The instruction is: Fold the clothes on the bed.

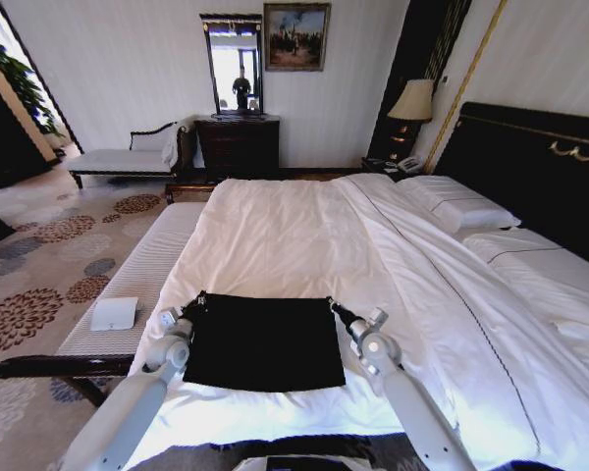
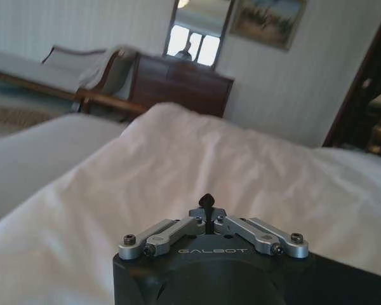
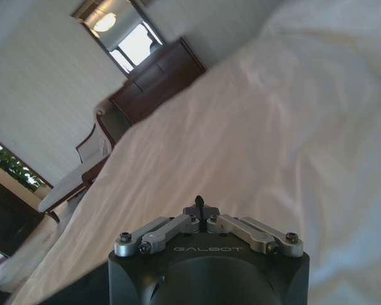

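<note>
The clothes (image 1: 265, 343) hang as a black rectangle over the near part of the bed (image 1: 275, 235), which is covered in white. My left gripper (image 1: 198, 300) sits at the rectangle's far left corner and my right gripper (image 1: 334, 306) at its far right corner. Both are raised above the duvet and shut, with each pair of dark tips meeting the cloth's edge. In the left wrist view the left gripper (image 2: 206, 203) has its linkages drawn in and its tips together. The right gripper (image 3: 199, 202) looks the same in the right wrist view.
A pale striped bench (image 1: 147, 265) runs along the bed's left side with a white flat item (image 1: 114, 314) on it. White pillows (image 1: 461, 211) and the dark headboard (image 1: 530, 167) are at the right. A dark dresser (image 1: 238, 145) and a chaise (image 1: 128, 157) stand by the far wall.
</note>
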